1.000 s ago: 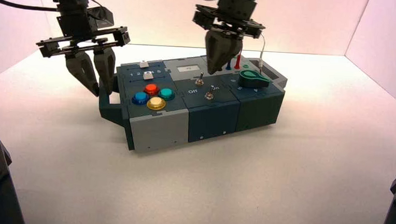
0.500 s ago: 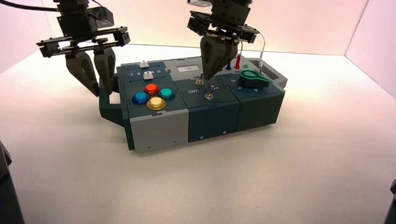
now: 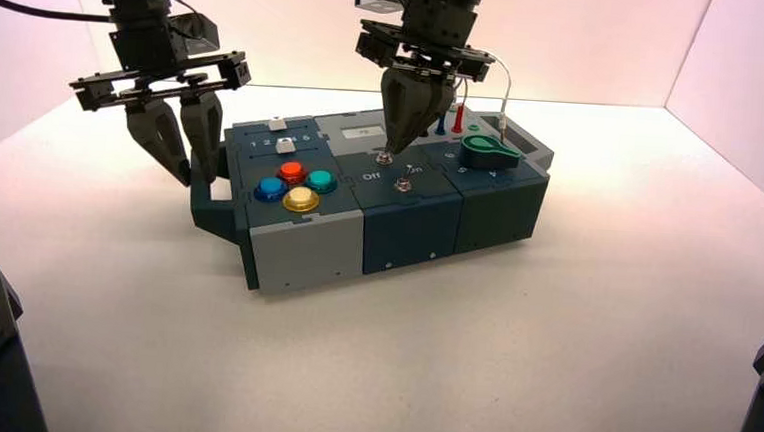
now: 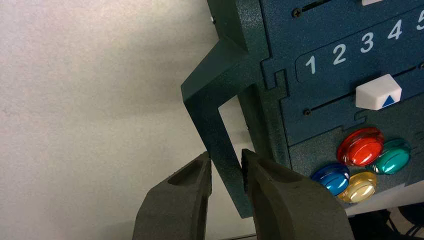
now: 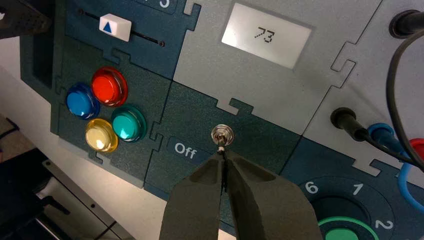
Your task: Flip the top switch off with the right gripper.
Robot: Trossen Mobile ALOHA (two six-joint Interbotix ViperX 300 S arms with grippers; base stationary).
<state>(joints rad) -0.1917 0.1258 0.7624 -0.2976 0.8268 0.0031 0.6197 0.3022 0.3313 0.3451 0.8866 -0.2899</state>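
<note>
Right gripper: the black right gripper (image 5: pixel 223 159), its tapered dark grey fingers pressed into a wedge with nothing held, tip touching the lever, probably to nudge it.
Top switch: the tiny silver toggle, the top switch (image 5: pixel 222 136), beside the "Off" lettering, just below the grey display tile (image 5: pixel 266 35).
Left gripper: the black left gripper (image 4: pixel 226 168) straddles the box's dark blue handle (image 4: pixel 220 110), likely steadying it.
Hidden: "On" lettering covered by fingers; lever's lean unclear.

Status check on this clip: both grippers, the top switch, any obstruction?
Right gripper shut, fingertips at the top switch lever. Left gripper clamped on the box's side handle. Nothing in the way.
</note>
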